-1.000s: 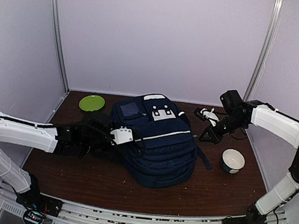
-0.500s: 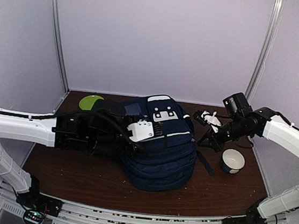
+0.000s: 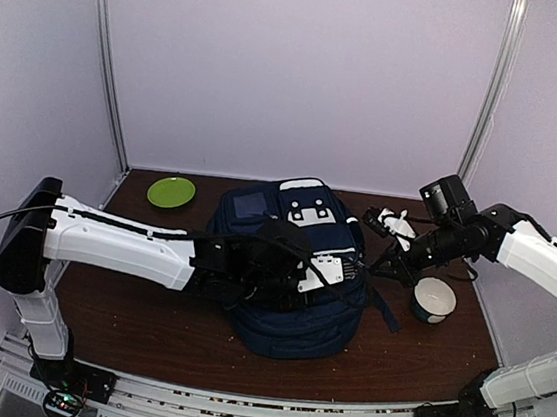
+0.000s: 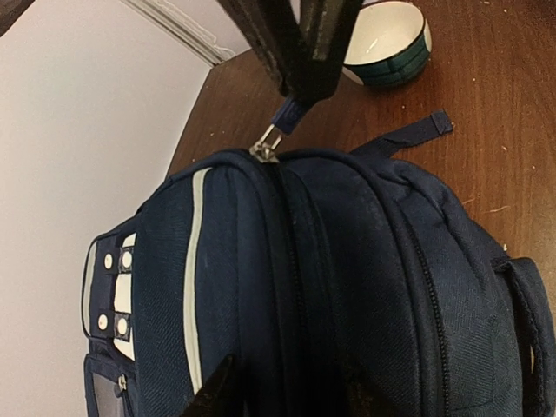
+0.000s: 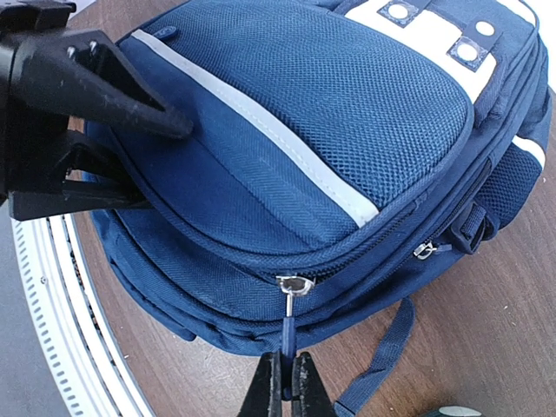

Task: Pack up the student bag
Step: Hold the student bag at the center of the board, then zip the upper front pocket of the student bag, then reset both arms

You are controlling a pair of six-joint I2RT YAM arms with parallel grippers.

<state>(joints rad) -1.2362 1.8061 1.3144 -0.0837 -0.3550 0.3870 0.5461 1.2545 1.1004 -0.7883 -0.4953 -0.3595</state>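
Student bag (image 3: pixel 295 281) is being held by its zip pull (image 5: pixel 287 334), which is being pinched between the fully closed fingers of the right gripper (image 5: pixel 282 382). A second ago that gripper was already being held close to the bag, at its side. The left gripper (image 4: pixel 291 395) is now being reached much farther across the bag. Its fingers (image 5: pixel 165 122) are being kept partly apart, one tip touching fabric beside the white stripe (image 5: pixel 287 148), with the bag's ridge between them. Whether fabric is being gripped cannot be told. Beyond the right fingers, a bowl (image 3: pixel 434 299) is being left on the table (image 3: pixel 144 324).
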